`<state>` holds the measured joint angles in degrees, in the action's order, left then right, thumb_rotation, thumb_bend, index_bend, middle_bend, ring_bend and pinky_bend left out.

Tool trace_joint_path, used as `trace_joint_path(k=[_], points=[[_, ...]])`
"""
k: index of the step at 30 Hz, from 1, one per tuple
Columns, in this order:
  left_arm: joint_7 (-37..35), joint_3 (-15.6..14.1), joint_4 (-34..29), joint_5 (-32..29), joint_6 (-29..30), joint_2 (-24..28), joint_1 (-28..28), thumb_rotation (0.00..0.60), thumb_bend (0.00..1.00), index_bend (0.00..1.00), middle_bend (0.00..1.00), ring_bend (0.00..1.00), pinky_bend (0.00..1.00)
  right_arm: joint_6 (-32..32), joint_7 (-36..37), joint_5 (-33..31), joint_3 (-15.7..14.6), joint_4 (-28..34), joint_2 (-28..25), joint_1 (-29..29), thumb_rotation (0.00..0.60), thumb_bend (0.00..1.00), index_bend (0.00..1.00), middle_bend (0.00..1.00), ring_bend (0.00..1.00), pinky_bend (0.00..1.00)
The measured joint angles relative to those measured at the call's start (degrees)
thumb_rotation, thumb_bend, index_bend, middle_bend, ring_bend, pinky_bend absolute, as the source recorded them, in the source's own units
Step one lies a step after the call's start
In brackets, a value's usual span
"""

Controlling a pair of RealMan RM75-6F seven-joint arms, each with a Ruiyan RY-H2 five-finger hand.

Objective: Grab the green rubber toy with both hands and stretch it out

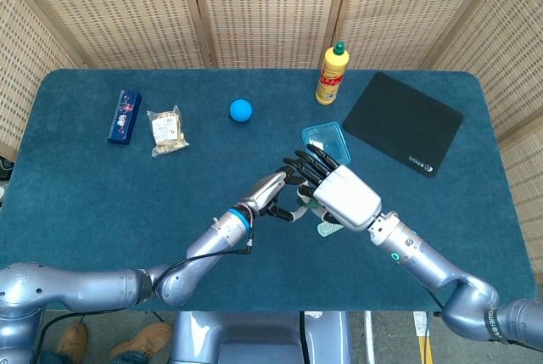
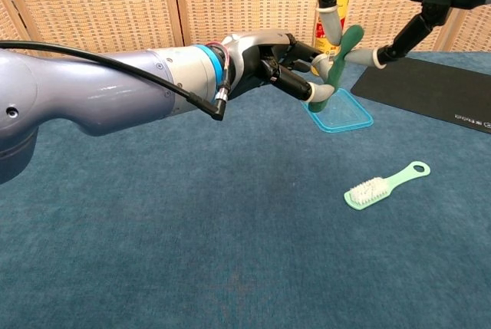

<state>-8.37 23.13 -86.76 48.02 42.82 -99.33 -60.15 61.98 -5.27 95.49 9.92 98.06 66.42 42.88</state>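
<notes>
The green rubber toy (image 2: 342,56) is a thin strip held above the table, tilted up to the right; the head view shows only a bit of the toy (image 1: 303,208) between the hands. My left hand (image 2: 281,68) (image 1: 273,195) grips its lower end. My right hand (image 1: 343,195) holds the upper end. In the chest view one finger (image 2: 330,16) and the thumb (image 2: 379,55) stand on either side of the toy's top, closed on it.
A mint brush (image 2: 383,185) (image 1: 327,228) lies on the blue cloth below the hands. A blue container (image 2: 342,111) (image 1: 327,142), yellow bottle (image 1: 332,75) and black mouse pad (image 1: 407,122) are behind. A blue ball (image 1: 240,110) lies back near the middle, a snack packet (image 1: 167,131) and blue box (image 1: 125,115) far left.
</notes>
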Motion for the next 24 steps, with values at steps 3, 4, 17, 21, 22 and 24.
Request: trace_joint_path(k=[3, 4, 17, 21, 22, 24], points=[[-0.05, -0.04, -0.14, 0.13, 0.0, 0.1, 0.08, 0.6, 0.48, 0.76, 0.0, 0.0, 0.0, 0.05, -0.46, -0.11, -0.13, -0.13, -0.18, 0.01, 0.6, 0.5, 0.57, 0.16, 0.0, 0.0], [-0.07, -0.06, -0.16, 0.18, -0.01, 0.15, 0.1, 0.6, 0.48, 0.76, 0.0, 0.0, 0.0, 0.1, -0.57, -0.15, -0.17, -0.21, -0.23, 0.0, 0.6, 0.5, 0.57, 0.16, 0.0, 0.0], [-0.67, -0.17, 0.03, 0.69, -0.32, 0.27, 0.35, 0.6, 0.48, 0.76, 0.0, 0.0, 0.0, 0.99, -2.75, 0.28, -0.79, -1.58, -0.43, -0.22, 0.6, 0.62, 0.68, 0.29, 0.0, 0.0], [-0.88, -0.18, 0.32, 0.71, -0.33, 0.29, 0.47, 0.6, 0.48, 0.76, 0.0, 0.0, 0.0, 2.36, -2.82, 1.77, -0.93, -2.8, -0.23, -0.27, 0.6, 0.64, 0.73, 0.35, 0.0, 0.0], [-0.93, -0.17, 0.4, 0.7, -0.36, 0.3, 0.48, 0.6, 0.48, 0.76, 0.0, 0.0, 0.0, 3.01, -2.68, 2.47, -1.01, -3.43, -0.15, -0.29, 0.6, 0.64, 0.74, 0.35, 0.0, 0.0], [-1.02, -0.17, 0.51, 0.69, -0.44, 0.3, 0.5, 0.6, 0.48, 0.76, 0.0, 0.0, 0.0, 4.03, -2.4, 3.55, -1.18, -4.42, -0.04, -0.35, 0.6, 0.64, 0.75, 0.37, 0.0, 0.0]])
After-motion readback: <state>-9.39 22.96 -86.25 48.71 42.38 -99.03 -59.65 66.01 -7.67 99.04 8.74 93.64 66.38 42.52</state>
